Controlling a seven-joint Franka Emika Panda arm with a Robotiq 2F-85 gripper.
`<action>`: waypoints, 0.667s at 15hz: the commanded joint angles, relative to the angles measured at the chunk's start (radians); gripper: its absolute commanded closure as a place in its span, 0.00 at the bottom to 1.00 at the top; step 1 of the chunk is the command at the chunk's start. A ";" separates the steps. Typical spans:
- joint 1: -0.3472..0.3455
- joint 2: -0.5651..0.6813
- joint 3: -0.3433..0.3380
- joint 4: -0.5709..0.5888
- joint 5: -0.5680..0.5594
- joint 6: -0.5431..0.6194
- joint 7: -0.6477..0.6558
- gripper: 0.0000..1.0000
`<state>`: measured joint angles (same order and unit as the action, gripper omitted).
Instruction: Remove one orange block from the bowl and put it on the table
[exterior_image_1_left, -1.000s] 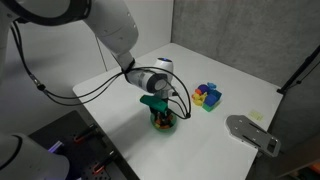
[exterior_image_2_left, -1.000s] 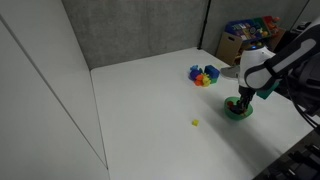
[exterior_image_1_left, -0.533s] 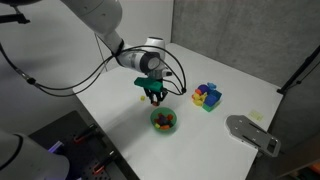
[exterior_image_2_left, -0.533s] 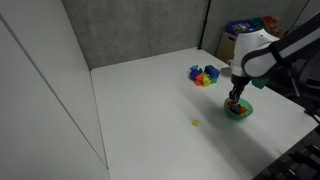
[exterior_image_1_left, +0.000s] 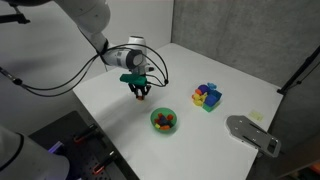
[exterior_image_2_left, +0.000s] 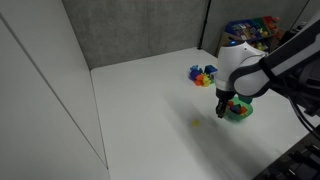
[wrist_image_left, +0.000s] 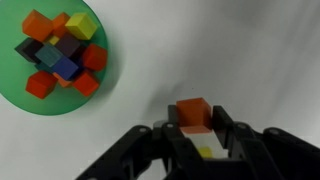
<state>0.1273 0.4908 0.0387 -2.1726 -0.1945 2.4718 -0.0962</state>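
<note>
One white table (exterior_image_1_left: 250, 95), grey walls (exterior_image_2_left: 130, 30); jaws grip orange block (wrist_image_left: 192, 112).

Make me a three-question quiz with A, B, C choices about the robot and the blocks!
1. In the wrist view, the small orange cube block outside the round green bowl is: A. under a cup B. between the fingers of the black gripper C. on the floor
2. The matte tabletop is: A. white B. brown C. black
3. The gripper is: A. open and empty B. shut on the block C. out of view
Answers: B, fingers flank it; A, its surface is plain white; B, both fingers press the block's sides.
</note>
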 joint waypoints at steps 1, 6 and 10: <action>0.050 0.078 -0.012 0.050 -0.047 0.061 0.063 0.86; 0.128 0.195 -0.060 0.148 -0.097 0.126 0.151 0.86; 0.178 0.265 -0.098 0.230 -0.109 0.156 0.201 0.86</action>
<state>0.2687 0.7028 -0.0253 -2.0159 -0.2695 2.6114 0.0461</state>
